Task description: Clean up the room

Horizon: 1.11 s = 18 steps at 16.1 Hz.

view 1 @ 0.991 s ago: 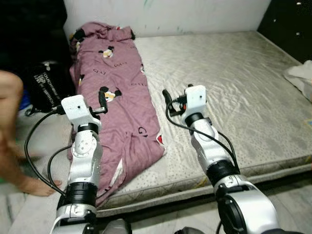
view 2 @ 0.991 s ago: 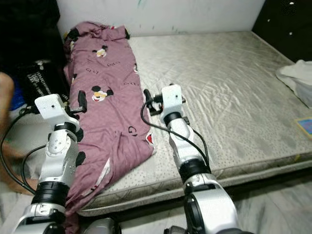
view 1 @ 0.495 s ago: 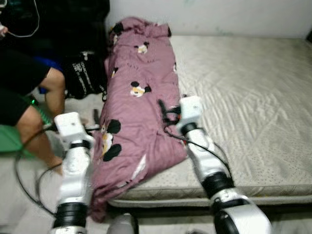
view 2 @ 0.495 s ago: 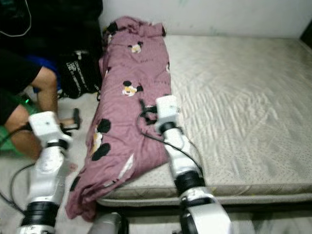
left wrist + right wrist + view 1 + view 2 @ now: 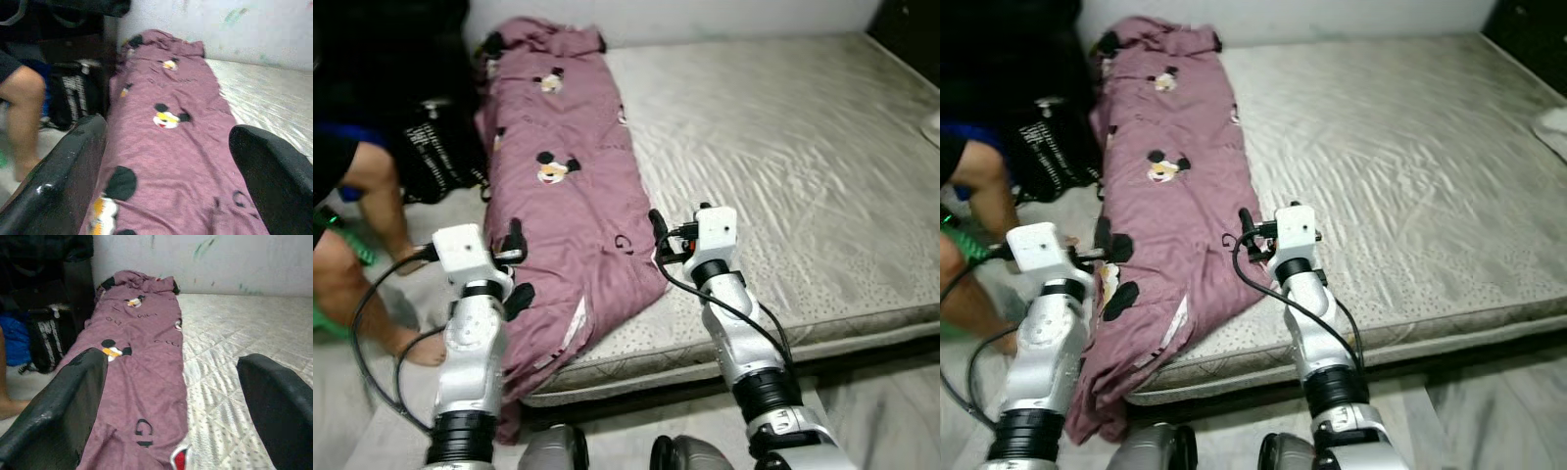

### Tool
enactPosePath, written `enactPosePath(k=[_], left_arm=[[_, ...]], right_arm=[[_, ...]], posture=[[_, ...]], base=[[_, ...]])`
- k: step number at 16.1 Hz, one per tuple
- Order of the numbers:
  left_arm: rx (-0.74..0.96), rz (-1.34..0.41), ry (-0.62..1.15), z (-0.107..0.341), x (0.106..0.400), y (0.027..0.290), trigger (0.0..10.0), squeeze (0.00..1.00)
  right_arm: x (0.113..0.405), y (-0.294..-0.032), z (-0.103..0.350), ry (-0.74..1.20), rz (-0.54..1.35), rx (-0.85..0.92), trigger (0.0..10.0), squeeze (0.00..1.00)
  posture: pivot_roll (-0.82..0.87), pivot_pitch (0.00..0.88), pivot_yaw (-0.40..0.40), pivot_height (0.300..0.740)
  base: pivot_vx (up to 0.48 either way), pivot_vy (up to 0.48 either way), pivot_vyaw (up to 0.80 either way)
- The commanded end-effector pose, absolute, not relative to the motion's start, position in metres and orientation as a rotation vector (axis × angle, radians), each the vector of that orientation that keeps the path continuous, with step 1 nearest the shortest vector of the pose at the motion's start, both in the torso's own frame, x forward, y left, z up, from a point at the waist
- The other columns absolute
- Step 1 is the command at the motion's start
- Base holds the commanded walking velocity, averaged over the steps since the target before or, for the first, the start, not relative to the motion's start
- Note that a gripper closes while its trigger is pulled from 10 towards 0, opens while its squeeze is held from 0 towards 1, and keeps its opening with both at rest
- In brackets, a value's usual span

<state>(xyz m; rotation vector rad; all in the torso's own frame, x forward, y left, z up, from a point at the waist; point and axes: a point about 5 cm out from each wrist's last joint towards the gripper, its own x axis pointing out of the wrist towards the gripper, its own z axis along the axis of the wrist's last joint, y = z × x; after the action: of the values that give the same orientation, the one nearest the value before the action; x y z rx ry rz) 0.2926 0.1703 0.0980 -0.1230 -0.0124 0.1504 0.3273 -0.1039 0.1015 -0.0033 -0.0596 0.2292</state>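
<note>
We see a mauve blanket printed with cartoon mouse heads, laid lengthwise along the left side of the bed. Its far end is bunched against the wall; its near end spills over the left front corner of the mattress and hangs toward the floor.

We hold the left gripper above the blanket's overhanging left edge. In the left wrist view its fingers stand wide apart with the blanket between them and nothing gripped.

We hold the right gripper over the blanket's right edge, where the fabric meets the bare quilted mattress. In the right wrist view its fingers are likewise spread wide and empty, and the blanket and mattress lie below them. Neither gripper touches the fabric.

A person's bare legs are on the floor to the left of the bed, near the left arm. A black bag with white lettering sits on the floor beside the blanket's far half. A pale item lies at the bed's right edge, too cropped to identify.
</note>
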Motion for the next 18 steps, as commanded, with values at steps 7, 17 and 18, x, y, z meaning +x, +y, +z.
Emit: enactPosePath(k=[7, 17, 18], left_arm=[[-0.126, 0.145, -0.007, 0.1, 0.287, 0.173, 10.0, 0.0], [-0.105, 0.162, 0.002, 0.104, 0.282, 0.182, 10.0, 0.0], [-0.097, 0.164, -0.001, 0.104, 0.281, 0.183, 10.0, 0.0]], right_arm=[[0.323, -0.102, 0.104, -0.033, 0.22, 0.009, 10.0, 0.0], [0.324, -0.096, 0.109, -0.034, 0.241, 0.02, 10.0, 0.0], [0.324, -0.096, 0.109, -0.034, 0.245, 0.021, 10.0, 0.0]], posture=[[0.03, 0.128, 0.011, 0.74], [0.04, 0.17, 0.014, 0.74], [0.04, 0.17, 0.014, 0.736]], base=[[0.0, 0.2, 0.0], [0.0, 0.0, 0.0], [0.0, 0.0, 0.0]])
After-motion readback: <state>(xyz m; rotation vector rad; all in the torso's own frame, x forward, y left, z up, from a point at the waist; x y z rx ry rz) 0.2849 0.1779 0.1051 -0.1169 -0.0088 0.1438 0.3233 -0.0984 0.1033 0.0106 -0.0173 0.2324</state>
